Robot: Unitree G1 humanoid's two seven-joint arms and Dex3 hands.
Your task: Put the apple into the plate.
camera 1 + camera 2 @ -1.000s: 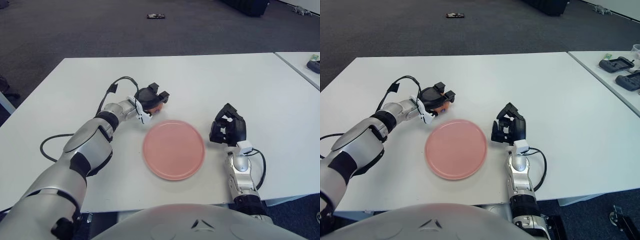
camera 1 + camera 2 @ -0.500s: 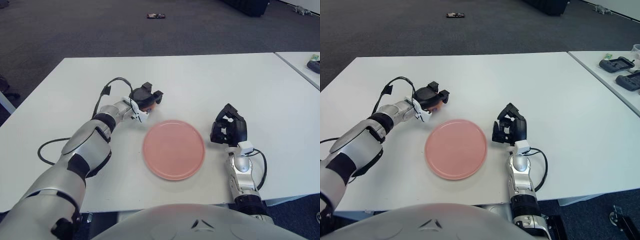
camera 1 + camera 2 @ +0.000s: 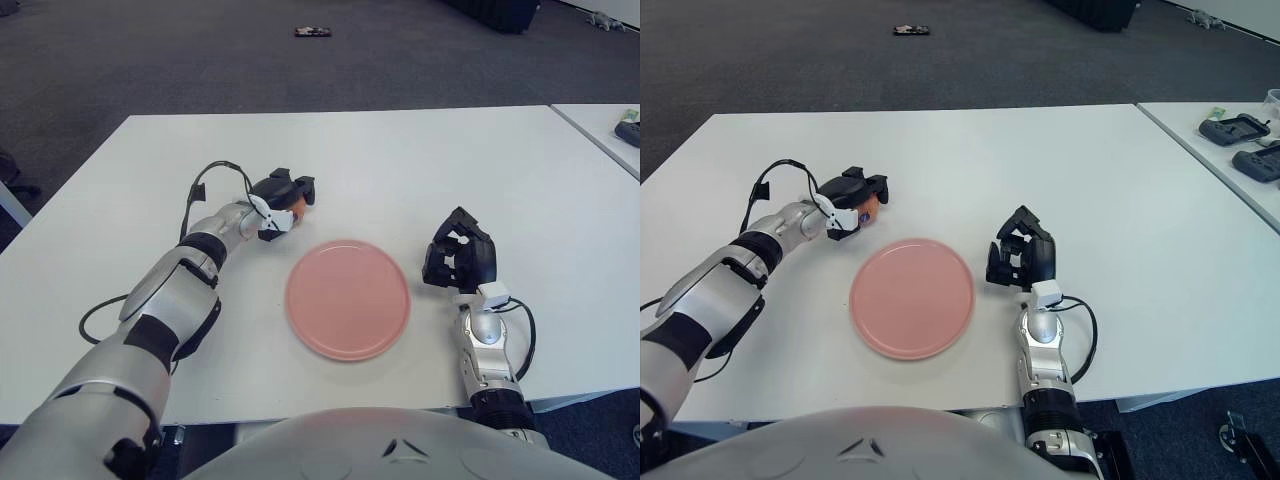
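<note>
- Left hand: black three-finger unit at the far-left of the pink plate, fingers wrapped over the apple, only a sliver of orange-red skin visible between them; clenched on the fruit.
- Apple: held in the left hand, beyond and to the left of the plate's rim, near it but clearly apart; impossible to tell whether lifted or touching the white table.
- Plate: round, flat, bare, lying on the table between the two arms, close to the near edge.
- Right hand: raised on its forearm just right of the plate, fingers curled inward, grasping nothing; idle.
- Cable: black loop rising from the left wrist, clear of plate and fruit.
- Step in hand, by judgement: fruit secured, transfer to the plate not yet done; carrying phase.
- Next move, by judgement: travel of the left hand toward the near right until over the plate's centre, then descent and release low enough to prevent rolling.
- Risk, by judgement: round fruit on a shallow dish, likely to roll off if dropped from height or near the rim.
</note>
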